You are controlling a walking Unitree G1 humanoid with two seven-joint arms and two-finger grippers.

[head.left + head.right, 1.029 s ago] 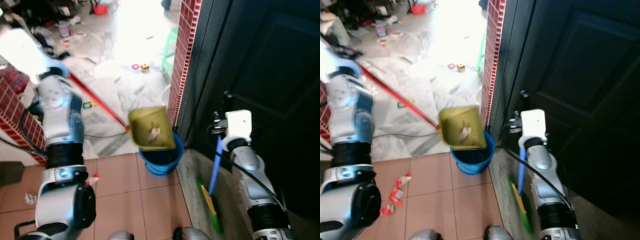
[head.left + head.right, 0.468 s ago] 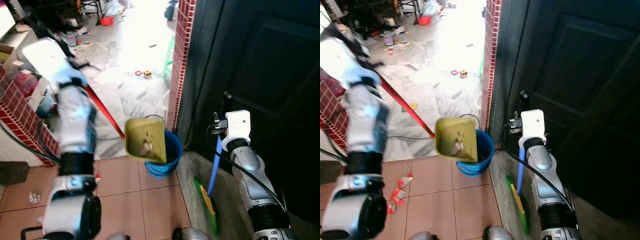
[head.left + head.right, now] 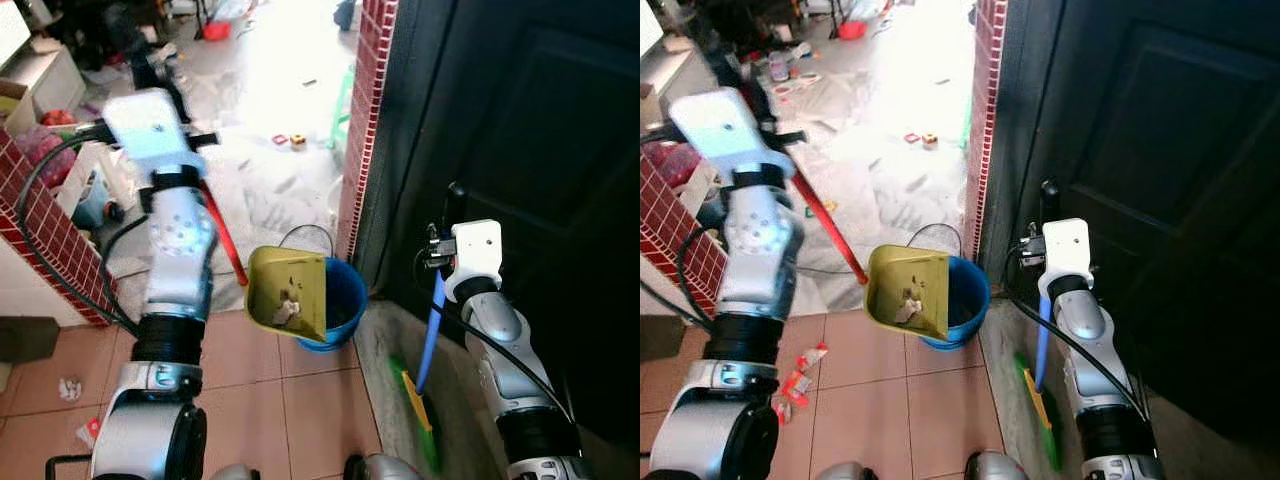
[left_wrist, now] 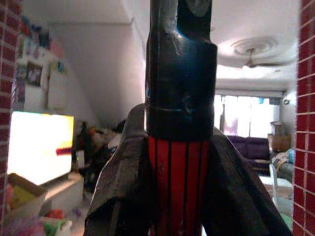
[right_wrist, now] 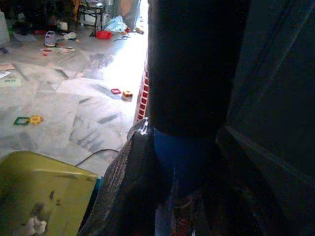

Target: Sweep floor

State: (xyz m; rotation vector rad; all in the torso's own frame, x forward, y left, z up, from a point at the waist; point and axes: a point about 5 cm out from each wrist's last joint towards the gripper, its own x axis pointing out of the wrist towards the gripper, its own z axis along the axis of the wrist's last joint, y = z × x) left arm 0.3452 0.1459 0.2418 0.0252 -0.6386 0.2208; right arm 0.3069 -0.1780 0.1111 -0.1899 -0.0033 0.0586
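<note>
Leftmost, the left hand grips the red dustpan handle, its fingers closed on both sides of the shaft. The yellow dustpan hangs tilted against the rim of the blue bucket, with pale debris inside it. Further right, the right hand clamps the blue broom handle; the green broom head rests on the floor beside the dark door.

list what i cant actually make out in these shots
- Inside of the blue bucket: the tilted yellow dustpan covers most of it in the head views.
- Broom head: blurred, low by the dark door.
- Bits in the dustpan: too small to identify.
- Left tool on the red handle: finger bases cut off by the wrist view's bottom edge.
</note>
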